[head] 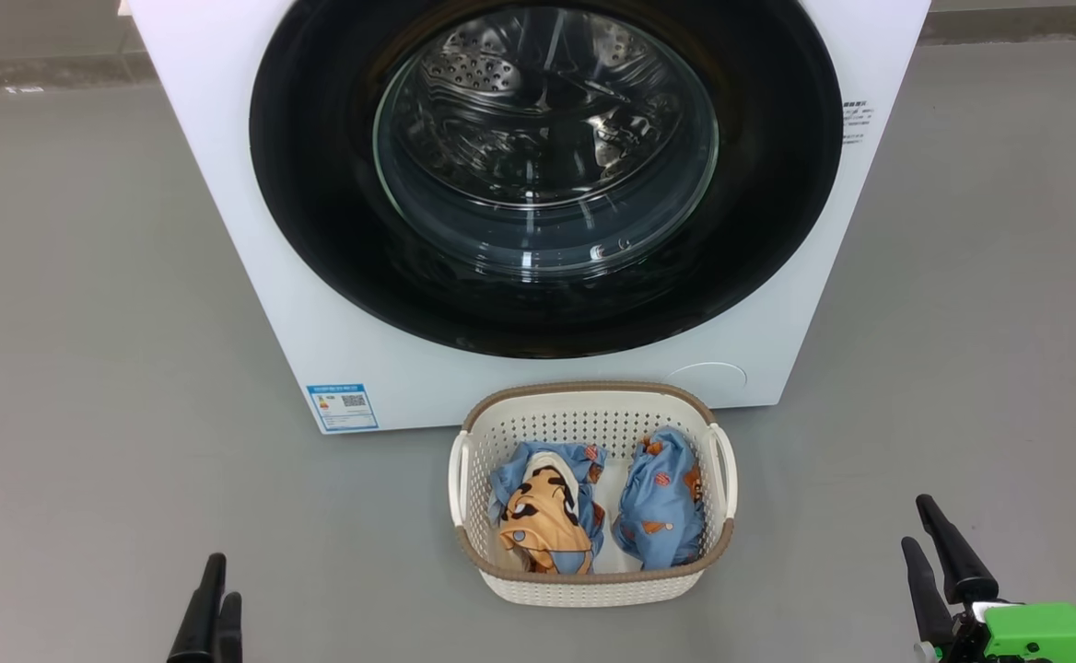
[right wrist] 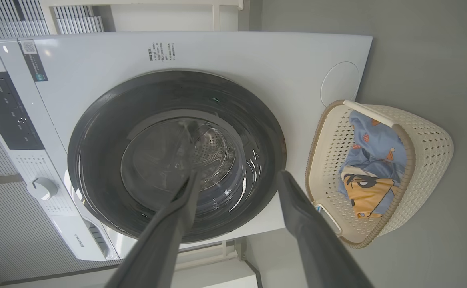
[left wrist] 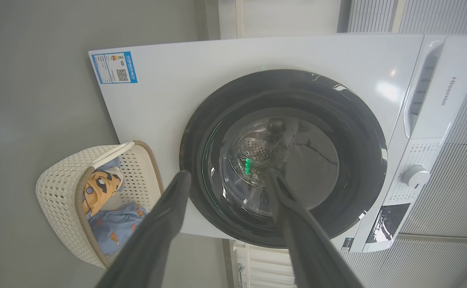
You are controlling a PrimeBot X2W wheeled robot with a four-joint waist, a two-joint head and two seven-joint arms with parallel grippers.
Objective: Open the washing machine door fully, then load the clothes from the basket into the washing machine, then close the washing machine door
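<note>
First step not yet begun: the washing machine door [head: 545,166] sits shut on the washing machine [head: 252,276]. The clothes [head: 547,506] lie in the basket [head: 593,389] just near of it. Left gripper [head: 223,578] and right gripper [head: 916,520] hang low, both spread and empty. Next, I judge, one must catch the door's edge and swing it wide

Long tapered black fingers [head: 954,555], bright green housing [head: 1045,631] behind right tool [head: 915,523]
</note>
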